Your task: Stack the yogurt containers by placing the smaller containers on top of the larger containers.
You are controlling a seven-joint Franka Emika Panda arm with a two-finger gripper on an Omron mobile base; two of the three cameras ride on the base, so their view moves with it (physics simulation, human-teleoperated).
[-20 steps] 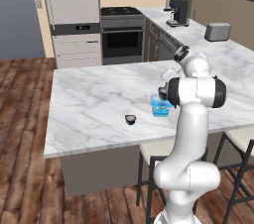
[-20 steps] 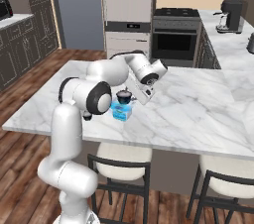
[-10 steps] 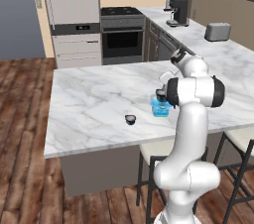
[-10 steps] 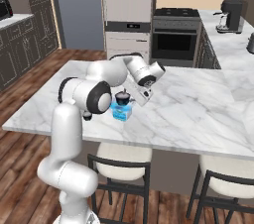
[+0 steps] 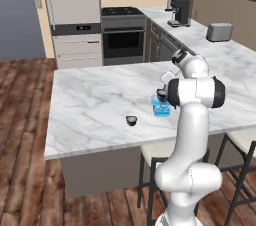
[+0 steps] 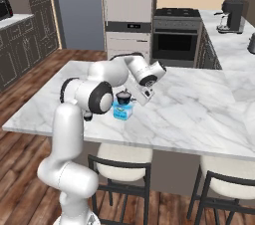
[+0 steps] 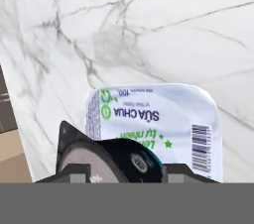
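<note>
The jaws are clamped on a dark cup (image 6: 123,95), holding it just above the light-blue tub (image 6: 122,111) on the worktop (image 6: 199,114). To place it well, the robot should centre the cup over the tub's lid and lower it squarely before letting go. The other cup (image 5: 131,119) is sitting well apart.

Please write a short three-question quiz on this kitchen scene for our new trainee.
1. True or false: the tool is shut on a dark yogurt cup.
2. Where is that cup? A) over the light-blue yogurt tub B) beside the toaster C) on the stove
3. Fill in: the second dark cup stands on the marble ______.

Key: 1 true; 2 A; 3 counter.
</note>
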